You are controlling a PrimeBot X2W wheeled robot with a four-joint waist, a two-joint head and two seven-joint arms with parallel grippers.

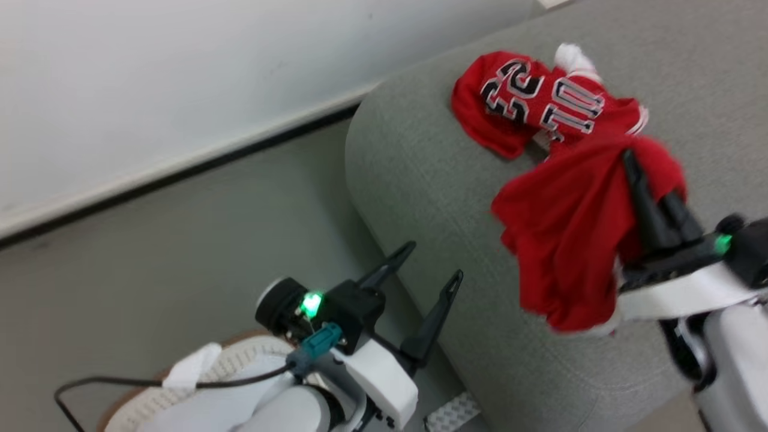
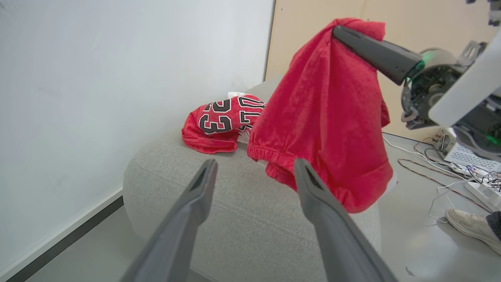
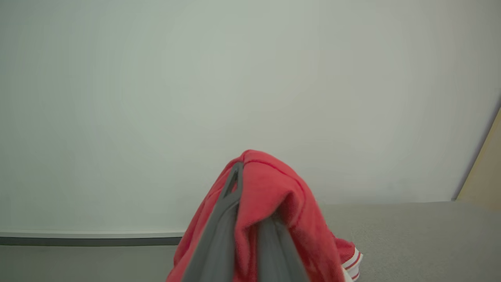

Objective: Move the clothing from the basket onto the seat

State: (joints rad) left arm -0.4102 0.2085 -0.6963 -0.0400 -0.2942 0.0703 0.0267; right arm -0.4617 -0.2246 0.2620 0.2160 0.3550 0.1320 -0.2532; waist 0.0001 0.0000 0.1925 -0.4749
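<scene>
Right gripper [image 1: 645,180] is pinched shut on a fold of the red shorts [image 1: 558,240], holding them up over the seat [image 1: 420,168]. Left gripper [image 1: 435,260] hangs off the seat's rounded end with its fingers spread and nothing in them.

Going by size: the seat is the big grey thing. The basket [image 1: 144,401] sits low on the floor under the left arm, well apart from the shorts. I can't see inside it, so no idea if anything's left in there.

The shorts dangle from the pinch, so their long axis runs straight up and down, with the bunched top at the fingertips and a gathered elastic edge plus some white stripe trim at the bottom. The jersey [image 1: 528,102] is on the seat just beside them, crumpled, numbers facing up. It's too balled up to call a real long axis.

So I'd say this is the drop-off for the second garment. The next move looks like lowering the right arm until the cloth pools on the cushion, then opening the fingers. The shorts hang near the seat's edge, so I'd go further in first or they could slide off.
</scene>
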